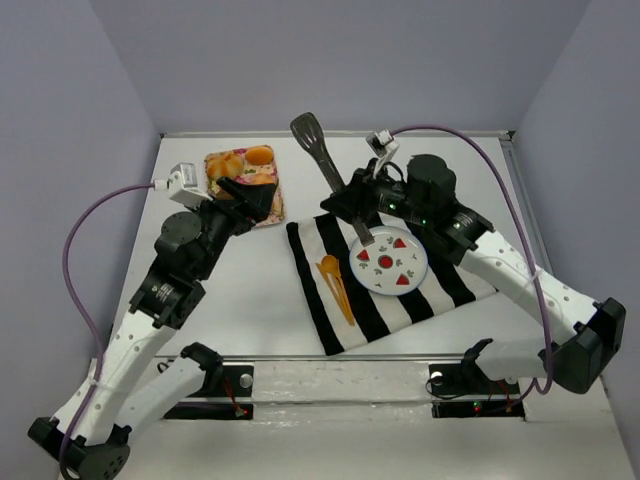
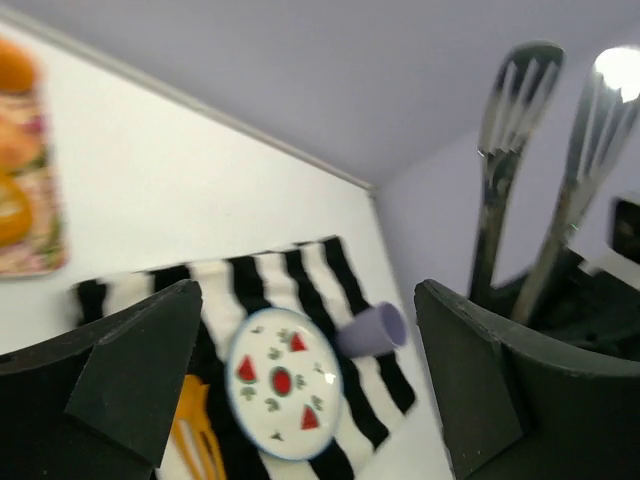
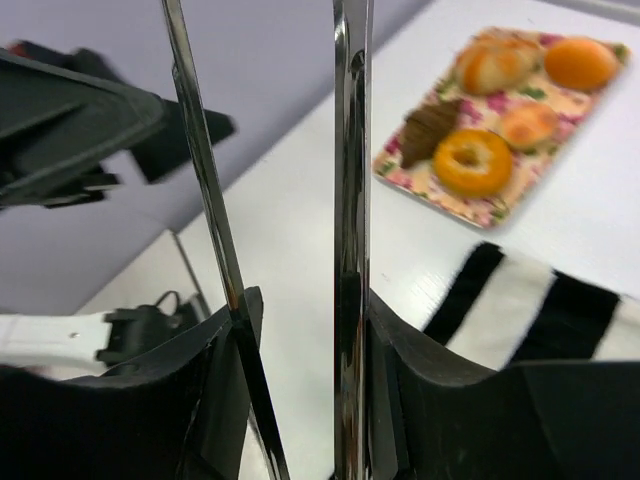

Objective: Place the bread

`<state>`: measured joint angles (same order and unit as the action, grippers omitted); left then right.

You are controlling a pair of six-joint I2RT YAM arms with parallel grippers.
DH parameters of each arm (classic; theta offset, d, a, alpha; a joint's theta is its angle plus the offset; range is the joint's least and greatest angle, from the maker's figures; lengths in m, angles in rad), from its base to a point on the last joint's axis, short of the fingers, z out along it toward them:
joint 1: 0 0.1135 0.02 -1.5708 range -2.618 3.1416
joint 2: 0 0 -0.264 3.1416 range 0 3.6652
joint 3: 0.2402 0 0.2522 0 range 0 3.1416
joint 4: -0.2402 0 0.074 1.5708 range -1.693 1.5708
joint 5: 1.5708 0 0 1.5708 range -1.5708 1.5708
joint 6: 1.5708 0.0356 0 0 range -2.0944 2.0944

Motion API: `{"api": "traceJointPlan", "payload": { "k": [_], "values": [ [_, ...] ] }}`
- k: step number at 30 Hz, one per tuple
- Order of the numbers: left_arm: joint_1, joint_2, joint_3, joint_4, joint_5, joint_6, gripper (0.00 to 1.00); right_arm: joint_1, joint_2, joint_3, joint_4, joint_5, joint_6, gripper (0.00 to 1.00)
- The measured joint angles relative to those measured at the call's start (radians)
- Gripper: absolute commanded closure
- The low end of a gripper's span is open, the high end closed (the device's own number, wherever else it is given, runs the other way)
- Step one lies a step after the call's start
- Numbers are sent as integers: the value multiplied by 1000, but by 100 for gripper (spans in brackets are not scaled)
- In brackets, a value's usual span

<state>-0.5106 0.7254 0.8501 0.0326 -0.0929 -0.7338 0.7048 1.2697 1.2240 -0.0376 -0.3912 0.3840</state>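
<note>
we see the bread (image 3: 472,163) in the right wrist view: a small ring with a glossy golden-orange crust and a dark hole in the middle. it lies flat, hole facing up, whole and unbroken. it sits on a floral tray (image 3: 508,197), close to the tray's long edge that faces the striped cloth (image 3: 497,304). a dark brown piece (image 3: 430,128) lies just beside it on one side and a pale bun (image 3: 528,125) on the other. nothing rests on top of it.

White arm links (image 1: 140,340), black joints (image 1: 180,240), purple cables (image 1: 72,250); left pincer (image 2: 307,290) black, wedge-shaped
</note>
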Motion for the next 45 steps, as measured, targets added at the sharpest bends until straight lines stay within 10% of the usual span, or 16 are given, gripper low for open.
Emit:
{"api": "traceJointPlan", "payload": {
  "k": [9,26,45],
  "values": [
    [2,95,136,-502,-381,-46,1,-5,345,324,-370,108,-143,45],
    [2,6,57,-494,-385,-35,1,50,966,853,-695,256,-161,41],
    [4,37,25,-476,-371,-33,1,82,1124,1012,-834,324,-152,37]
  ]
}}
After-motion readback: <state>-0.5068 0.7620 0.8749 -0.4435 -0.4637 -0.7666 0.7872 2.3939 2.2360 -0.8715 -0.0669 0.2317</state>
